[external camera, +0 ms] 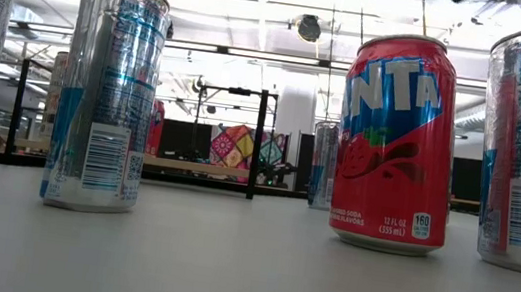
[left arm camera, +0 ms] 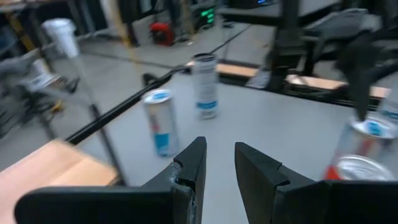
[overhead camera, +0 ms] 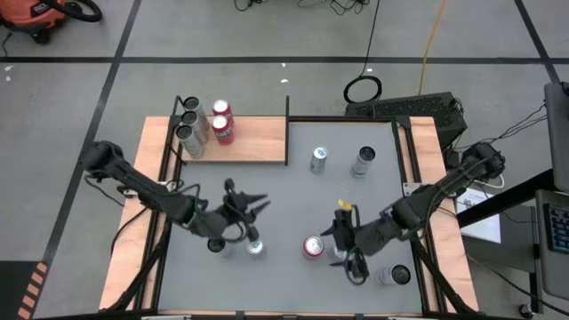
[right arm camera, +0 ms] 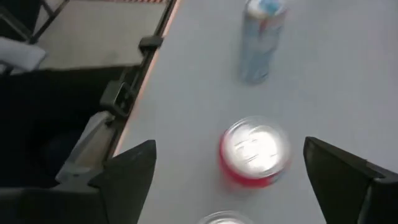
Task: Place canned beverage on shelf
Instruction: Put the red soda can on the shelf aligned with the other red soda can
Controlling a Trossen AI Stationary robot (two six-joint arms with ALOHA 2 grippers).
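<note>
The counter [overhead camera: 284, 209] has a smooth, matt grey top. The shelf [overhead camera: 253, 140] is light wood-grain board with a thin black metal rim. The red can [external camera: 396, 144] is glossy printed metal with a bright bare lid. The silver-blue cans [external camera: 108, 96] are shiny metal that catches the ceiling lights. The left tool [left arm camera: 219, 167] and the right tool [right arm camera: 242, 171] have matt black fingers that look like plastic.

Robotics lab/workshop – taped concrete floor [overhead camera: 267, 40], loose cables [overhead camera: 427, 53], shop vac [overhead camera: 40, 18].
</note>
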